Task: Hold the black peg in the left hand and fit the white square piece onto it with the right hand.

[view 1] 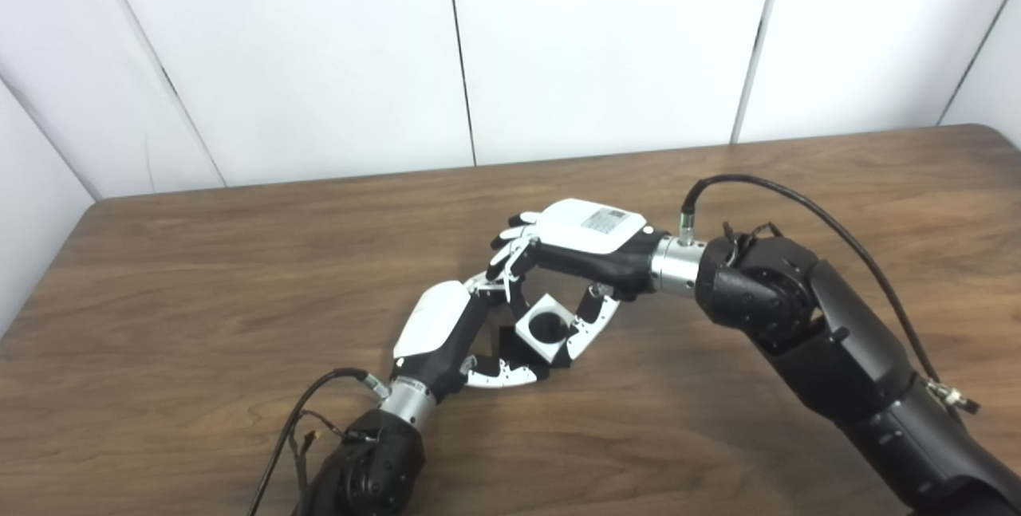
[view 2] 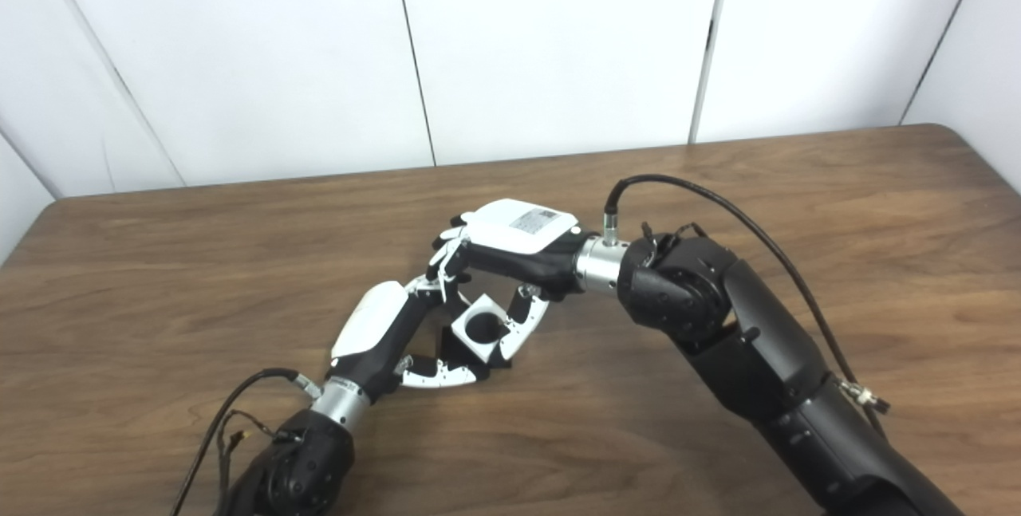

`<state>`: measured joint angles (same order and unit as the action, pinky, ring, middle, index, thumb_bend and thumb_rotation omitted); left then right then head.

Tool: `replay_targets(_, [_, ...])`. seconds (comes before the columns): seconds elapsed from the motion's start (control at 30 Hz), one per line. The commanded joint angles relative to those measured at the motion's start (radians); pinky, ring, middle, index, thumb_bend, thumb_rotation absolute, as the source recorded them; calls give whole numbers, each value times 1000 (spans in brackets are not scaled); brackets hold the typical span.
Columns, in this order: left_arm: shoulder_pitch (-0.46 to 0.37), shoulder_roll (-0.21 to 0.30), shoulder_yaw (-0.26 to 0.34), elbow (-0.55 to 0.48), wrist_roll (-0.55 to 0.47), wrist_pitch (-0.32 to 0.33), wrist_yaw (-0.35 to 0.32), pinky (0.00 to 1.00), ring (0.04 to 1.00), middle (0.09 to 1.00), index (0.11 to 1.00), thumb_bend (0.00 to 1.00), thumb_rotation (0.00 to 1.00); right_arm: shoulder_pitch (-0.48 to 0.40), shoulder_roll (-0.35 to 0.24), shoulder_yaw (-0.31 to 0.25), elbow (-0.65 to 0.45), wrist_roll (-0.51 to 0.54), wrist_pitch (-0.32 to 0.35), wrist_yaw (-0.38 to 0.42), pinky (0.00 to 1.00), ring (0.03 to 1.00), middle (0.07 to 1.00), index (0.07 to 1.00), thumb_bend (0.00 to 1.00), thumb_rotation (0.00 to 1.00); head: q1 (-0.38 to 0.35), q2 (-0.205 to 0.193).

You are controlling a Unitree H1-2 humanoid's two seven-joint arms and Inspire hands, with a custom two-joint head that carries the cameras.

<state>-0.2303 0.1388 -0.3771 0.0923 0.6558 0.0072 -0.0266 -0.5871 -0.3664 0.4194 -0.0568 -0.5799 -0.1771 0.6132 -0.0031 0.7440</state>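
Observation:
My left hand point(view 1: 431, 323) reaches up from the bottom left, and its fingers and thumb are closed around the black peg point(view 1: 508, 344), which is mostly hidden. The white square piece point(view 1: 529, 332), with a round dark hole in its middle, sits right against the peg's end at the left hand's fingertips. My right hand point(view 1: 591, 226) comes in from the right and is shut on the square piece, fingers curled over its far side and thumb point(view 1: 597, 323) on its right side. I cannot tell whether the peg has entered the hole. Both hands meet just above the wooden table point(view 1: 239, 301).
A black cable point(view 1: 806, 209) arches over the right forearm, and another loops beside the left wrist point(view 1: 307, 408). White wall panels point(view 1: 606, 45) stand behind the table's far edge. Nothing else lies on the table in view.

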Motion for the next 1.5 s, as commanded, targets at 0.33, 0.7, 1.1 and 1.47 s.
replay_targets(0.33, [-2, 7, -14, 6, 28, 37, -27, 833, 911, 861, 487, 516, 70, -1, 5, 21, 3, -14, -3, -32, 990, 918, 799, 480, 521, 145, 1, 1])
replay_targets(0.7, [1, 8, -15, 16, 25, 30, -18, 834, 907, 862, 487, 517, 70, -15, -6, 7, 49, -6, -10, -65, 979, 913, 796, 480, 521, 146, 3, -4])
replay_targets(1.1, [12, 16, -14, 11, 25, 25, -15, 836, 901, 859, 487, 517, 70, -35, -22, -52, 66, 33, 6, -89, 988, 907, 793, 480, 521, 143, 2, 4])
replay_targets(1.47, [8, 15, -14, 6, 27, 30, -18, 838, 902, 861, 487, 517, 71, 1, -28, -60, 96, 25, 10, -94, 969, 892, 782, 479, 522, 142, 1, 9])
